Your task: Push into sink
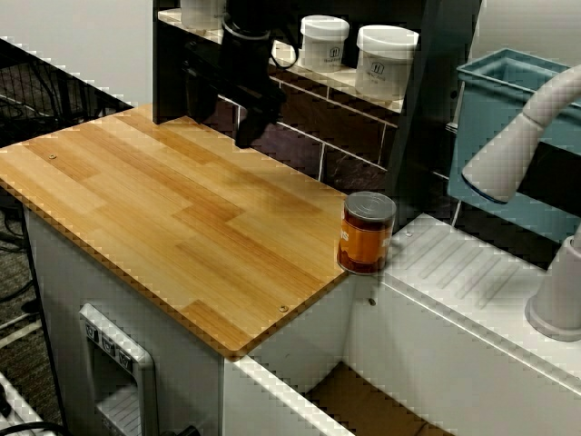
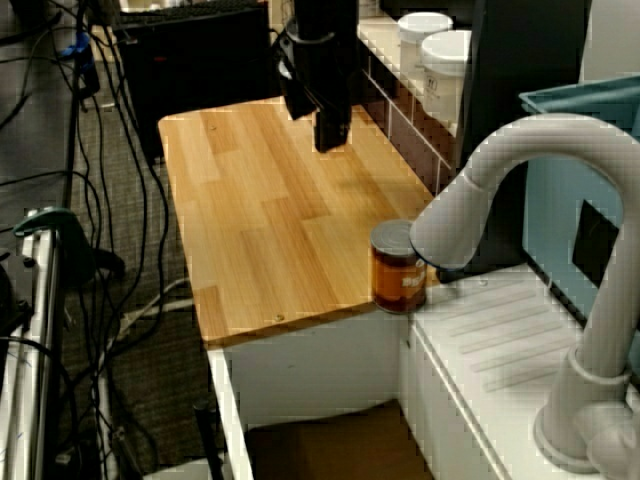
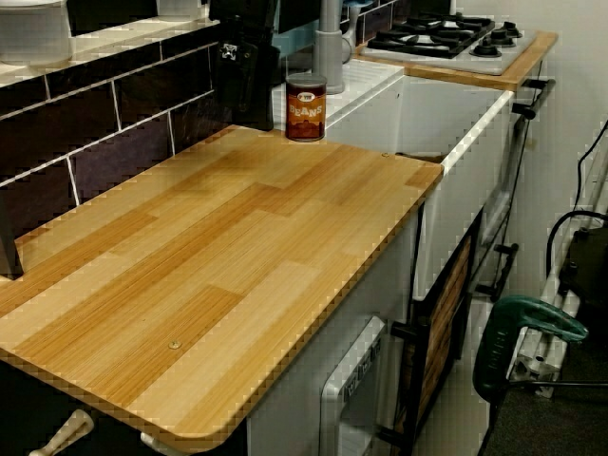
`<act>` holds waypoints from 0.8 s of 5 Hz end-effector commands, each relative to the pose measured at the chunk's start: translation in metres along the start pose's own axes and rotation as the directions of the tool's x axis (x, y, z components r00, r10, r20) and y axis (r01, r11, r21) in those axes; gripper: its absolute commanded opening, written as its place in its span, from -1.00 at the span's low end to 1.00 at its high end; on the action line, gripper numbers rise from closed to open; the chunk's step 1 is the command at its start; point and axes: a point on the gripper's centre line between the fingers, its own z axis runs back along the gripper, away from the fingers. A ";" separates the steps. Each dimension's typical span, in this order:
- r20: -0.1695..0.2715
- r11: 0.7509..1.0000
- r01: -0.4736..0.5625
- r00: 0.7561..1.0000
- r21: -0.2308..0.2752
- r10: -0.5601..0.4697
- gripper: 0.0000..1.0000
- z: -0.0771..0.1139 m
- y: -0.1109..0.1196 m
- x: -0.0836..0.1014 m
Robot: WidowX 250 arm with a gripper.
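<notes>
One can of beans (image 1: 367, 232) stands upright at the wooden worktop's (image 1: 172, 209) corner, beside the sink (image 1: 363, 404). The black tool (image 1: 250, 127) hovers well apart; it is open. Three white jars (image 1: 387, 60) sit shelved.

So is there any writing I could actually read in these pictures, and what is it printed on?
"BEANS": on the label of the can standing at the far corner of the wooden counter, next to the sink.
A small dark mark on each of the white jars on the shelf: too small to read.
Buttons on the grey appliance panel below the counter: no legible text.
Nothing else readable.
</notes>
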 end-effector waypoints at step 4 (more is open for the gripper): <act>0.071 0.999 -0.037 0.997 -0.031 0.039 1.00 -0.014 -0.043 -0.004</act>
